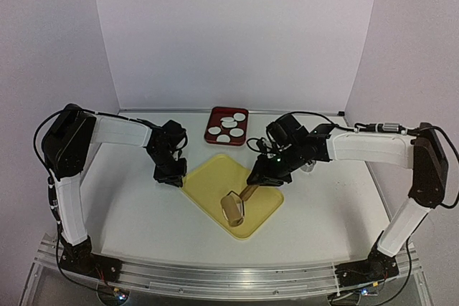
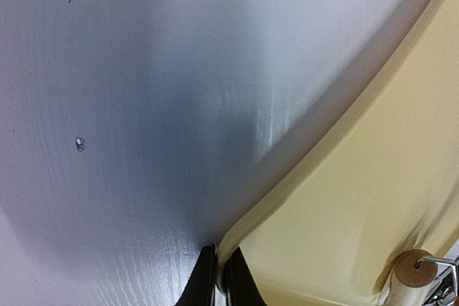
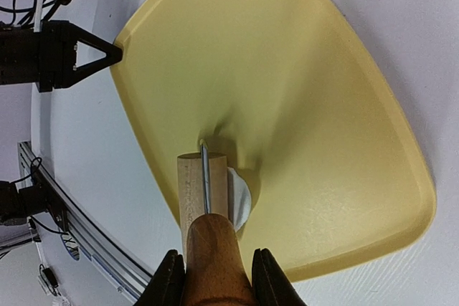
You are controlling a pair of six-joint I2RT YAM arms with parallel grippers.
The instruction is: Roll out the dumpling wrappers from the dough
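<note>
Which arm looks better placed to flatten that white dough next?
Right. The right gripper holds the rolling pin, its roller against the dough. The left gripper pinches the yellow board at its edge, probably steadying it.

The white table [image 1: 129, 206] carries three things directly, one of them a small whitish item by the right gripper. A yellow board [image 1: 215, 177] lies about mid-table, set askew so that its corners point left, right, near and far. A red tray [image 1: 209, 128] sits just beyond the board's far corner, toward the back wall.
</note>
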